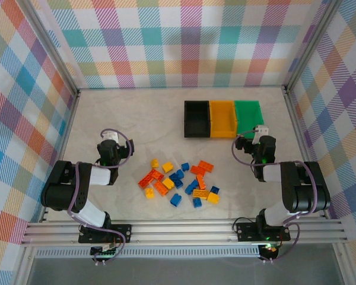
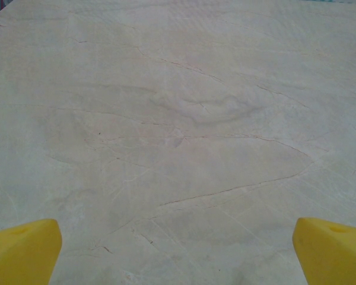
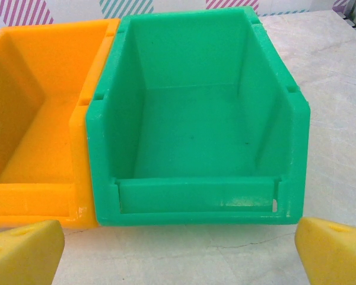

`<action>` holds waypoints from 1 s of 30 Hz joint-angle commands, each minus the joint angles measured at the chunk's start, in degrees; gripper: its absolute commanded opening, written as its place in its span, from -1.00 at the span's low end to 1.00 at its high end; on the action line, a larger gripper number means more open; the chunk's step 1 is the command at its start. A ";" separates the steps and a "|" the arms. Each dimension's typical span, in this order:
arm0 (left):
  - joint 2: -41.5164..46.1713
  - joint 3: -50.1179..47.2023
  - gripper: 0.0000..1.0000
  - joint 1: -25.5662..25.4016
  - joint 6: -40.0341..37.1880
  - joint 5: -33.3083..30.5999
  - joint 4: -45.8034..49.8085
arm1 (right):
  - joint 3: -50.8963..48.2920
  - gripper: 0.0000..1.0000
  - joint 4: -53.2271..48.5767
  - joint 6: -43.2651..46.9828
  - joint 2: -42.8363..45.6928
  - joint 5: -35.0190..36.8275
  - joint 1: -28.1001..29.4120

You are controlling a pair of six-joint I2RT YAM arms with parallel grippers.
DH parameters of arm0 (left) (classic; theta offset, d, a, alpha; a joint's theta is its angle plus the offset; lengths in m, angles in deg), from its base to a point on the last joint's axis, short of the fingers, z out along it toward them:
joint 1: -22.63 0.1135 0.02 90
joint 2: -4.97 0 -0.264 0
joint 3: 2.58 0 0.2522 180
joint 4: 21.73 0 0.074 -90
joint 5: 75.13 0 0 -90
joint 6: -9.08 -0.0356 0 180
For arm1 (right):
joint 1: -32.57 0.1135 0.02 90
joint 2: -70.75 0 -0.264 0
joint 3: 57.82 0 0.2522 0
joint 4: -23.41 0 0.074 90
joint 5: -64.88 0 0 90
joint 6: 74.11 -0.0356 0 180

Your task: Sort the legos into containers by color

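Currently, left fingers [image 2: 21,252] spread wide, nothing between them, over bare table [image 2: 184,119]. Right fingers [image 3: 332,249] likewise wide apart, empty, facing front of green bin [image 3: 196,119]; yellow-orange bin [image 3: 41,107] joined at its left side. Top view: legos [image 1: 181,181] lie in loose mixed pile, orange, yellow, blue, on table between both arms. Containers [image 1: 222,117] stand in row further back, right of centre, black bin [image 1: 196,119] leftmost, apart from pile.

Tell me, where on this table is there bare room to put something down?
Bare table runs from the left wall to the black bin. A narrower strip lies between the bins and the legos, which crowd the near middle.
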 commanded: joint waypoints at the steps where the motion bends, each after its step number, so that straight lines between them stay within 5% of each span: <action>1: 0.33 1.22 1.00 0.79 -0.46 0.71 -0.37 | -0.20 1.00 1.73 -0.27 -0.13 -0.89 -0.20; 7: 0.49 0.96 1.00 0.79 -0.50 0.66 -0.71 | -0.25 0.99 2.12 -0.51 -0.02 -0.61 -0.23; 11: 9.37 6.01 1.00 0.26 2.69 -8.85 15.46 | 6.60 0.99 -19.15 -3.47 8.21 5.66 0.21; 16: 20.27 7.97 1.00 0.25 7.56 -10.65 20.22 | 10.21 0.99 -30.72 -8.35 16.87 8.92 1.25; 19: 23.22 12.41 1.00 0.28 19.60 -15.33 24.72 | 15.10 0.99 -37.63 -14.31 18.29 19.78 2.31; 22: 23.88 24.79 1.00 1.45 44.82 -21.47 55.46 | 22.11 0.99 -53.36 -36.82 18.27 25.02 1.40; 23: 23.28 29.49 0.99 1.85 52.73 -23.89 67.34 | 23.34 1.00 -55.11 -36.58 17.96 19.32 0.20; 26: 22.99 30.42 0.90 2.20 40.82 -12.24 60.57 | 24.13 0.99 -47.79 -28.38 14.86 8.50 0.39; 30: 24.88 30.34 0.87 2.15 40.69 -3.00 62.99 | 37.83 0.99 -63.27 -21.68 3.91 -1.01 0.52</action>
